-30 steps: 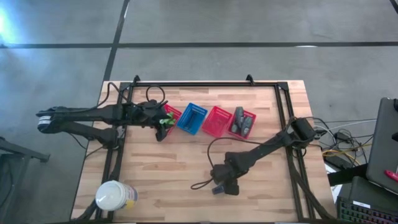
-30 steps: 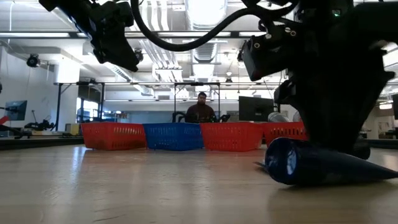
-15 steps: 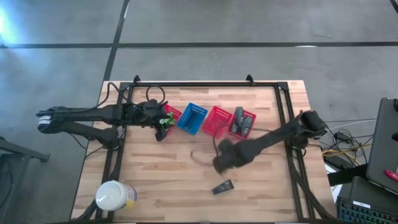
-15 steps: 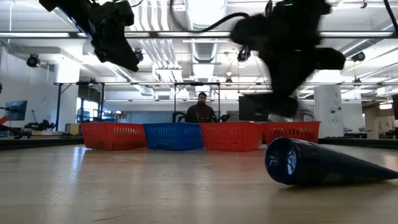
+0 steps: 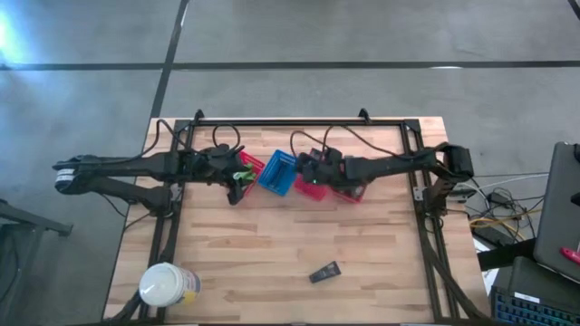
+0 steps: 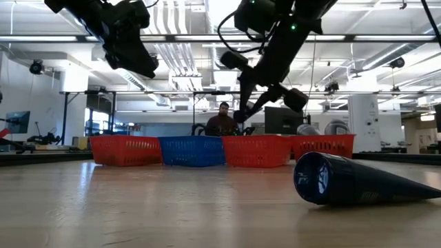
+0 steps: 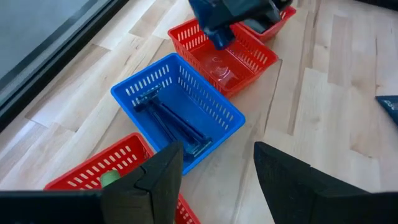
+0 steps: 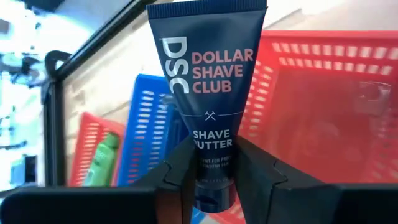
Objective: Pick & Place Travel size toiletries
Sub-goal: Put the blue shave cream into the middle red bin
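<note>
My right gripper (image 5: 310, 167) hovers over the middle red basket (image 5: 319, 184), shut on a dark navy tube (image 8: 208, 81) printed "Dollar Shave Club Shave Butter". A second dark tube (image 5: 324, 272) lies on its side on the table's near part, also seen in the low view (image 6: 344, 182). My left gripper (image 7: 214, 177) is open and holds nothing; it hangs by the leftmost red basket (image 5: 252, 166), which holds green bottles (image 7: 111, 178). Thin dark T-shaped sticks (image 7: 171, 118) lie in the blue basket (image 7: 221, 112). My right gripper pinches the navy tube between its two fingers (image 8: 174, 168) at the narrow lower part (image 8: 211, 149), below the printed words. The tube is lifted clear, and its wide flat end (image 8: 208, 9) points away from the fingers, out over the baskets.
Four mesh baskets stand in a row across the table's far half, the rightmost red one (image 5: 361, 192) partly under my right arm. A large white jar (image 5: 168, 285) stands at the near left corner. Bare wood (image 5: 254, 254) lies between the baskets and the near edge. A person sits beyond the table (image 6: 224, 120).
My right gripper has risen from the table's near middle, beside the tube that still lies there, and swung toward the far edge and left, to above the middle red basket, carrying its own tube. The tube on the table has not moved.
</note>
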